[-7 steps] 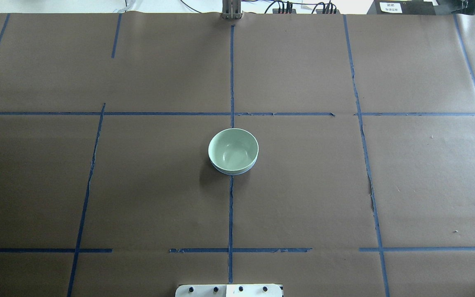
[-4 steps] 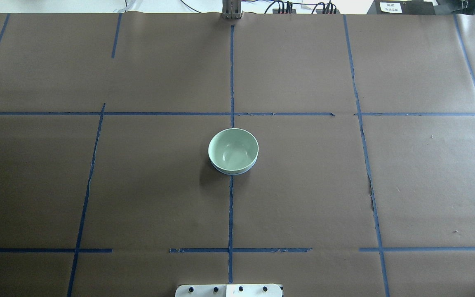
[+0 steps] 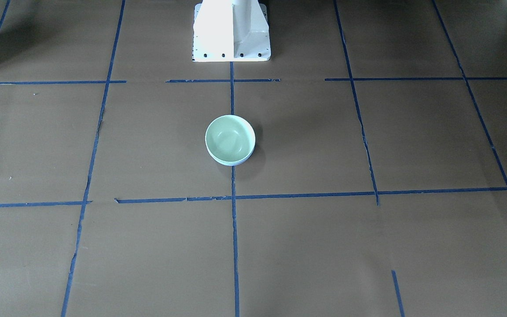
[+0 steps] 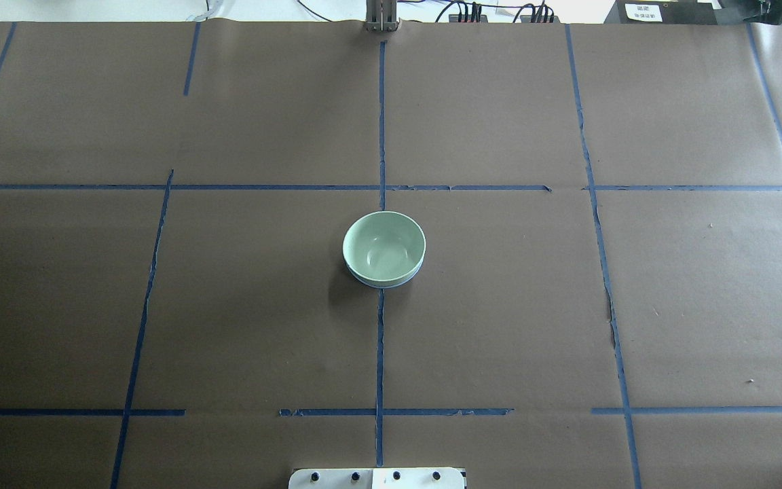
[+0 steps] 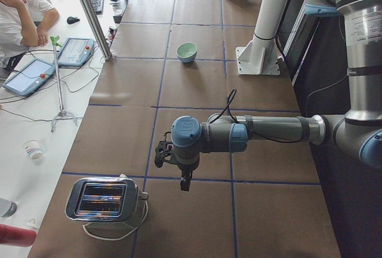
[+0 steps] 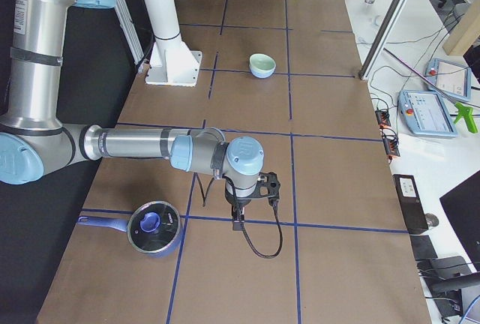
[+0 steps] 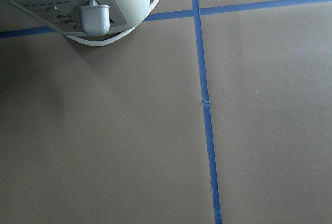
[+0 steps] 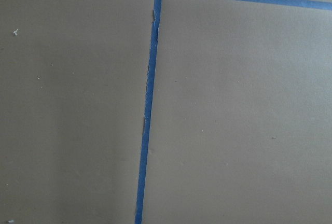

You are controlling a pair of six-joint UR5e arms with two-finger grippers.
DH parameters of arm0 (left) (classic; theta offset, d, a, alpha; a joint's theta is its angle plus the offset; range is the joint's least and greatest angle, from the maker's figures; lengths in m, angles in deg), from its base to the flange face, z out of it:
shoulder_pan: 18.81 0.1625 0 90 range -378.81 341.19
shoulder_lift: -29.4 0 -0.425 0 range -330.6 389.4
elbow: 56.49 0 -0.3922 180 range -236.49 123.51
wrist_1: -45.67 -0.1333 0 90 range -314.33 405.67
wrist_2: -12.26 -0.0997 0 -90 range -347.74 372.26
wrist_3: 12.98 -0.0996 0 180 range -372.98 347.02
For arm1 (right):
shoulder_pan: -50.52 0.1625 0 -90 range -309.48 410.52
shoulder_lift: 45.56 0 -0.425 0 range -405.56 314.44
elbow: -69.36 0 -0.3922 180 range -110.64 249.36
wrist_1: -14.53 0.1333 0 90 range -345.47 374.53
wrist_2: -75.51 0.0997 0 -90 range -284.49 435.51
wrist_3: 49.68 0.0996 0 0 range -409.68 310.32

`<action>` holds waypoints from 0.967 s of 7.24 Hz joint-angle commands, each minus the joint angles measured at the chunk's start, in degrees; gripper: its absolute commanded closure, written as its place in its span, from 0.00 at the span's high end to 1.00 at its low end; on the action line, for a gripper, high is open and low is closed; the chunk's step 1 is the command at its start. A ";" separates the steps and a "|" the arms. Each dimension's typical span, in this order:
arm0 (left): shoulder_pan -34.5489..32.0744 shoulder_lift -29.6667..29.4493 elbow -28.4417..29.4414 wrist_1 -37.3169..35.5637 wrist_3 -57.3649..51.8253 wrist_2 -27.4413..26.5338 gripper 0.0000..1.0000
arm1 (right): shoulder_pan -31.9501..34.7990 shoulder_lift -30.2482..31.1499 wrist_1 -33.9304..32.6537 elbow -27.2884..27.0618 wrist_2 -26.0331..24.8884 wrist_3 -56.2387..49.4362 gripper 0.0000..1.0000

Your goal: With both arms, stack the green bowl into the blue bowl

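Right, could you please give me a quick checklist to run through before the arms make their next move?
1. Green bowl nested in blue bowl: ok.
2. Both bowls upright on the table: ok.
3. Left arm away from the bowls: ok.
4. Right arm away from the bowls: ok.
5. Left pincer and right pincer open: cannot tell.
6. Toaster and pot far from the bowls: ok.

Even, bright light; the green bowl casts a soft shadow.
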 commanded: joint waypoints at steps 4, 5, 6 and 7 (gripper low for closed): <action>0.00 0.00 -0.10 0.16 0.00 0.08 1.00 | -0.49 -0.03 0.70 0.00 0.07 0.10 1.00; 0.00 0.00 -0.10 0.16 0.00 0.08 1.00 | -0.67 -0.03 0.71 0.09 0.16 0.10 1.00; 0.08 0.00 -0.10 0.16 0.00 0.08 1.00 | -0.67 -0.03 0.71 0.09 0.16 0.10 1.00; 0.00 0.00 -0.18 0.16 0.00 0.08 1.00 | -0.76 -0.03 0.80 0.18 0.16 0.10 1.00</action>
